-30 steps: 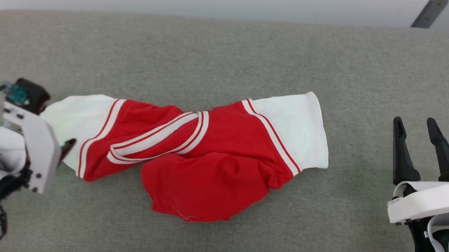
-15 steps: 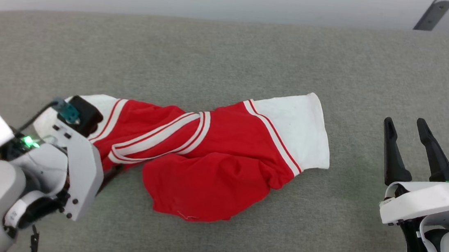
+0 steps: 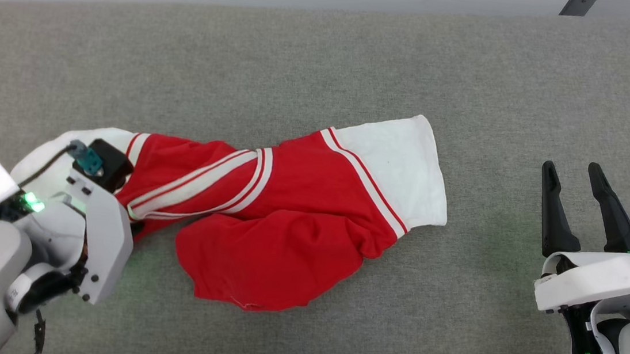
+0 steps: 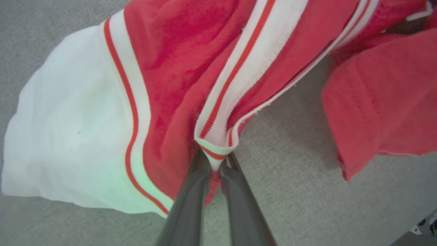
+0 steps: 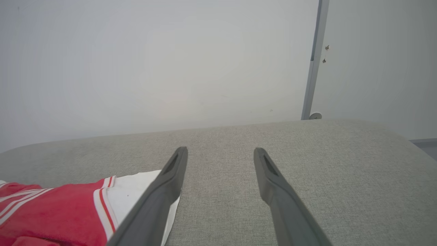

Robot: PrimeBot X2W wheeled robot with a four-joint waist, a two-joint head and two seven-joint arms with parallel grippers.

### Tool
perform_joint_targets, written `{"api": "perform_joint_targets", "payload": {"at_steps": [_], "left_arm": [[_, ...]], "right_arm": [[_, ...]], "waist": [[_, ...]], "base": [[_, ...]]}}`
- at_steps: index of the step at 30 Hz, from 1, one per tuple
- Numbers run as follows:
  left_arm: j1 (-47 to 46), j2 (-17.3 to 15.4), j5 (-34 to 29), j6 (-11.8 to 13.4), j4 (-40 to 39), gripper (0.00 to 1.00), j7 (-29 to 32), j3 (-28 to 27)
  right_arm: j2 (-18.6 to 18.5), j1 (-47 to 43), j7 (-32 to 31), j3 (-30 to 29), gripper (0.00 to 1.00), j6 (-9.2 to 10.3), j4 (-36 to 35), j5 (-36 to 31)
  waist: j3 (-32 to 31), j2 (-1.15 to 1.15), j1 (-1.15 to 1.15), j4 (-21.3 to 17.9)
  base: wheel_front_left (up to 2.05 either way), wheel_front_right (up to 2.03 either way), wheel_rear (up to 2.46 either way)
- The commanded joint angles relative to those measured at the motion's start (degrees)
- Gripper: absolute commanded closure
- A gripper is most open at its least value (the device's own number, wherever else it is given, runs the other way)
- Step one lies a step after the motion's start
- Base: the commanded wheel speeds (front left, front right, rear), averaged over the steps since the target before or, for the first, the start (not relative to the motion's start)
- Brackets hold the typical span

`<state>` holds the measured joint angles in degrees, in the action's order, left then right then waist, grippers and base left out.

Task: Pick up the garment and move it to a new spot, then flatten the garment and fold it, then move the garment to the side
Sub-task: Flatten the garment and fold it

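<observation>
The left gripper (image 4: 215,165) pinches just the striped edge (image 4: 218,136) of the crumpled red-and-white jersey shirt (image 3: 288,215) in the middle of the grey cloth cushion (image 3: 326,56), the right gripper (image 3: 571,167) has its fingers spread, and that tiny bite could slip when lifted.

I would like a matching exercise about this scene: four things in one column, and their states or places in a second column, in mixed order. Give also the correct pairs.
Column one
1. left gripper
2. right gripper
3. shirt
4. grey cushion

Column two
A. open, apart from the shirt
B. crumpled and twisted
C. closed, pinching the shirt
D. lies under the shirt

Pairs: 1-C, 2-A, 3-B, 4-D
</observation>
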<state>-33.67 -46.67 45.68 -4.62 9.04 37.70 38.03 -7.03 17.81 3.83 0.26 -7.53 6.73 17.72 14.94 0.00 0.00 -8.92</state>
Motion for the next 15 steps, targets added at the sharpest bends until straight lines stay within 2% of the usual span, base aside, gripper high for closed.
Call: {"api": "perform_joint_targets", "payload": {"at_steps": [1,7,15], "left_arm": [[-0.6,0.4,0.1,-0.5,0.5,1.0,-0.3,-0.1],[-4.3,-0.9,-1.0,-1.3,-0.5,1.0,0.6,0.0],[-11.4,-1.0,-3.4,-2.1,-1.9,1.0,1.1,0.6]], "right_arm": [[-0.1,0.2,0.4,-0.3,0.0,0.08,0.1,0.7],[0.0,0.2,0.5,-0.4,0.0,0.08,-0.2,0.9],[0.3,0.9,0.8,0.6,0.0,0.08,0.2,1.3]], "waist": [[0.1,0.0,0.0,0.0],[0.8,0.0,0.0,-0.1],[2.2,0.0,0.0,-1.1]], "base": [[0.0,0.0,0.0],[0.0,0.0,0.0],[0.0,0.0,0.0]]}}
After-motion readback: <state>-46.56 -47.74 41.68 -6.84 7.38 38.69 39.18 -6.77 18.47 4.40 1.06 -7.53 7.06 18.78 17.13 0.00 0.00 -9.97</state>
